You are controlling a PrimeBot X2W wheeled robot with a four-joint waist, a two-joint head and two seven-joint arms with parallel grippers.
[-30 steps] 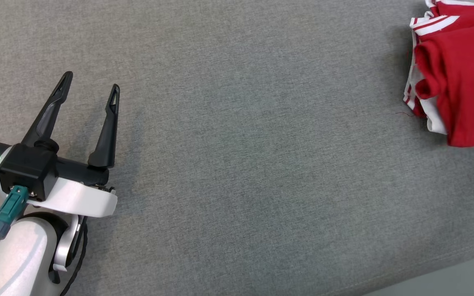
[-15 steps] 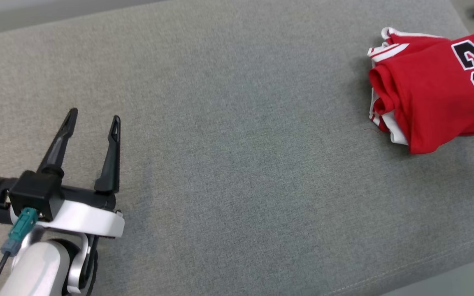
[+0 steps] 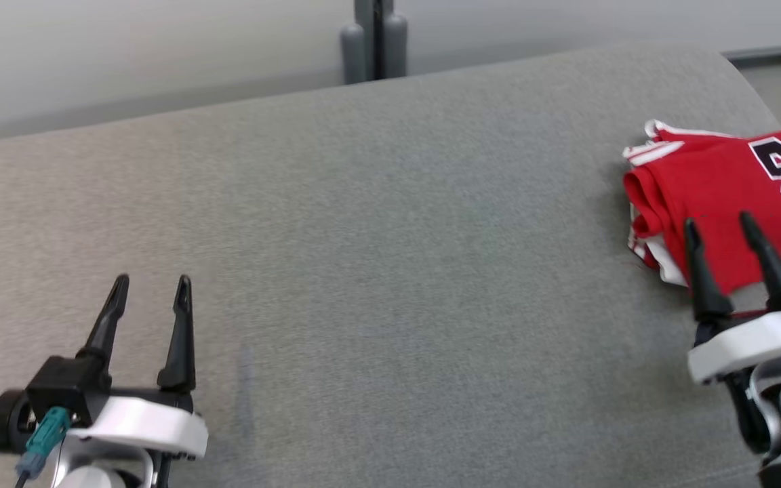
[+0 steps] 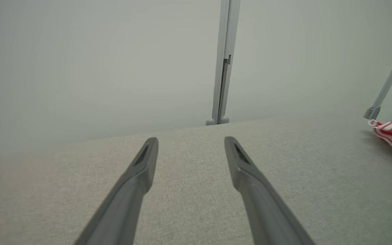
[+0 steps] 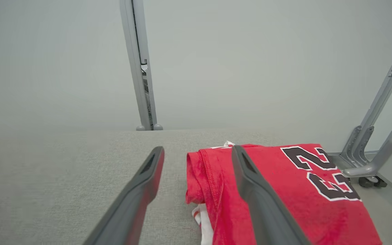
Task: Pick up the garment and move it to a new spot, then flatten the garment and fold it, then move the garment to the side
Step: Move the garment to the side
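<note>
Head view: the folded garment (image 3: 716, 183) lies far right; left gripper (image 3: 152, 278) and right gripper (image 3: 718, 220) gape wide, empty. Moving it aside looks done; next calls for backing off.

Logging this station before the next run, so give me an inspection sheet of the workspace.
Surface: grey fabric pad, smooth.
Job's things: red garment, loosely folded, number 23 up, at the pad's right end.
Clutter: nothing seen.
Grippers: left gripper open over bare fabric; right gripper open, by the garment's near edge, holding nothing.
Cables: teal plug and lead at the left wrist.
Surroundings: pale wall, grey post, metal frame legs.
</note>
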